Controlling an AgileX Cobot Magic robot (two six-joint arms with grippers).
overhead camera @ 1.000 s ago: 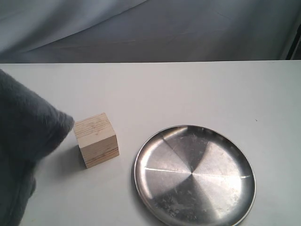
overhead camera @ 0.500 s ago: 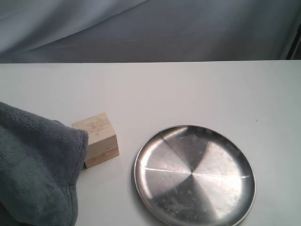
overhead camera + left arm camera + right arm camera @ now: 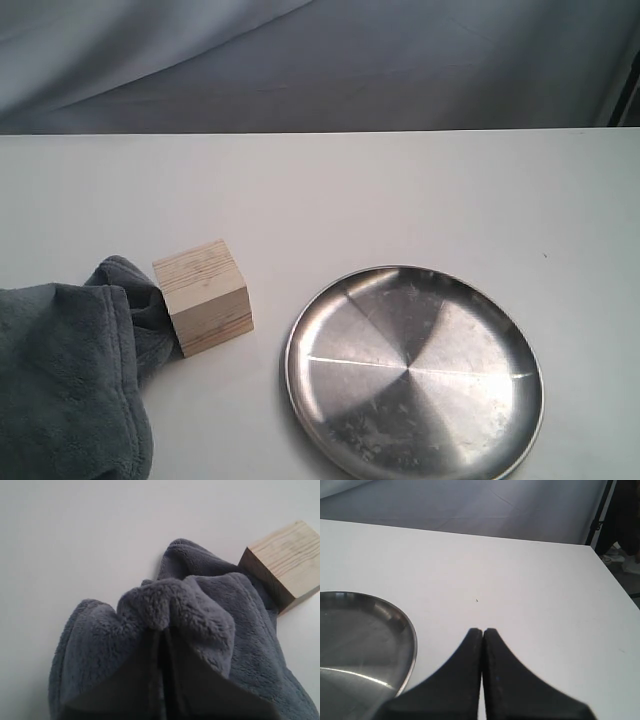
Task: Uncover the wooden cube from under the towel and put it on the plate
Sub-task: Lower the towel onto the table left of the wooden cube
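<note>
We see a pale wooden cube [image 3: 203,297] with fine darker grain lines, a plush dark grey towel [image 3: 65,380] at its eight o'clock and a shiny silver plate [image 3: 414,372] with scuffed radial streaks at its four o'clock, on a white table [image 3: 420,190] before a grey-blue backdrop [image 3: 300,60].

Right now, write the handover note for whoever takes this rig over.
The left gripper looks shut on the towel, which is bunched on the table and touches the cube on its left side.
The right gripper is shut and empty, next to the plate.
The cube stands uncovered on the table, left of the plate and apart from it. The plate holds nothing.
Done: cube uncovered.
Left: let go of the towel, grasp the cube, set it on the plate.
</note>
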